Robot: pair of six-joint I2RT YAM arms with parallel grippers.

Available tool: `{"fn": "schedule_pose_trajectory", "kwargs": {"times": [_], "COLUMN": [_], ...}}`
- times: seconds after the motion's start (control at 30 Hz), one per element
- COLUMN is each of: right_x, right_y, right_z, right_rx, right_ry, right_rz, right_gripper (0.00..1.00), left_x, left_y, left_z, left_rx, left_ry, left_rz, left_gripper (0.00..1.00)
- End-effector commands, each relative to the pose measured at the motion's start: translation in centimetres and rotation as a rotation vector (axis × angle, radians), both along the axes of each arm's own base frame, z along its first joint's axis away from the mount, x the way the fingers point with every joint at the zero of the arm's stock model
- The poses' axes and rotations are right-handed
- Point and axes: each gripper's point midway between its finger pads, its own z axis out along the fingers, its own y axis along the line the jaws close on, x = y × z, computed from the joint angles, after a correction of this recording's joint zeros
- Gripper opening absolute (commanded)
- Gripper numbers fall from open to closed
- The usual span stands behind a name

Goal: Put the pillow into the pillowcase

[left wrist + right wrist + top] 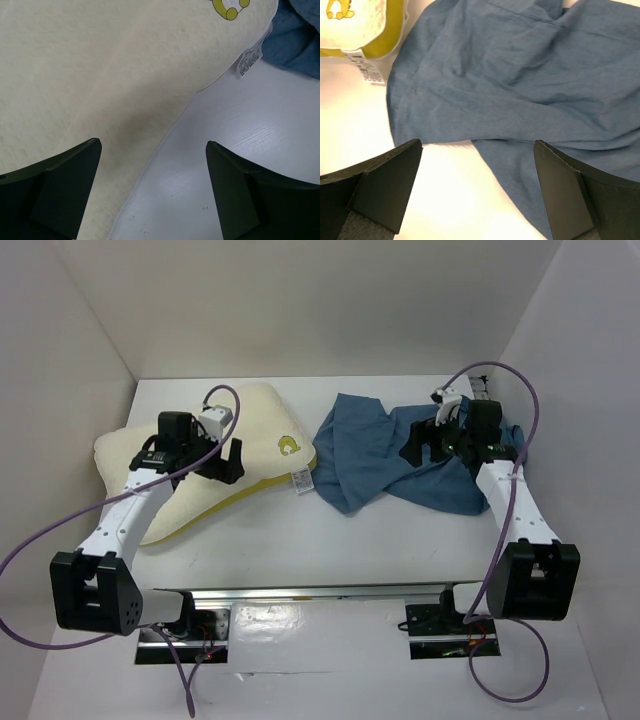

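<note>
The cream-yellow pillow lies at the back left of the table, with its yellow logo and white tag at its right end. The denim-blue pillowcase lies crumpled to its right. My left gripper is open, hovering over the pillow's near edge; in the left wrist view the pillow fills the left and its edge runs between the fingers. My right gripper is open above the pillowcase; in the right wrist view the cloth spreads ahead, its lower edge between the fingers.
White walls enclose the table at the back and both sides. A metal rail with the arm bases runs along the near edge. Purple cables loop beside both arms.
</note>
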Motion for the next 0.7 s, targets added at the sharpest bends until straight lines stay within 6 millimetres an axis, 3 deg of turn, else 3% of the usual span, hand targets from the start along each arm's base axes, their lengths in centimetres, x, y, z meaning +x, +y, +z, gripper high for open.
{"fn": "schedule_pose_trajectory", "kwargs": {"times": [0.0, 0.07, 0.1, 0.17, 0.23, 0.27, 0.4, 0.53, 0.6, 0.67], "right_x": [-0.3, 0.2, 0.7, 1.4, 1.2, 1.9, 1.9, 0.3, 0.0, -0.3], "right_y": [2.5, 4.9, 5.4, 7.2, 9.3, 9.8, 12.6, 16.9, 17.8, 18.3], "right_z": [1.5, 2.1, 1.5, 3.6, 3.4, 5.0, 3.2, -1.5, -2.9, -5.6], "right_rx": [-0.010, -0.046, -0.069, -0.093, -0.149, -0.156, -0.170, -0.197, -0.212, -0.264], "right_ry": [-0.063, -0.094, -0.072, -0.121, -0.111, -0.139, -0.065, 0.061, 0.097, 0.157], "right_rz": [0.075, 0.125, 0.120, 0.186, 0.269, 0.269, 0.355, 0.454, 0.460, 0.439], "right_gripper": [1.00, 1.00, 1.00, 1.00, 1.00, 1.00, 1.00, 1.00, 0.97, 0.93], "left_x": [0.5, 0.6, 0.5, 0.4, 0.4, 0.5, 1.0, 1.2, 0.9, 0.8], "left_y": [0.5, 0.6, 0.6, 0.1, 0.5, 0.3, 1.9, 3.2, 3.3, 3.4], "left_z": [1.2, 2.0, 2.3, 3.6, 4.1, 4.5, 4.0, 3.9, 4.1, 4.0], "left_rx": [0.034, 0.040, 0.040, 0.031, 0.046, 0.051, 0.122, 0.181, 0.188, 0.196], "left_ry": [-0.025, -0.033, -0.044, -0.060, -0.072, -0.083, -0.085, -0.092, -0.096, -0.087], "left_rz": [0.002, -0.004, -0.004, -0.020, -0.003, -0.005, 0.078, 0.124, 0.117, 0.123], "left_gripper": [1.00, 1.00, 1.00, 1.00, 1.00, 1.00, 1.00, 1.00, 1.00, 1.00]}}
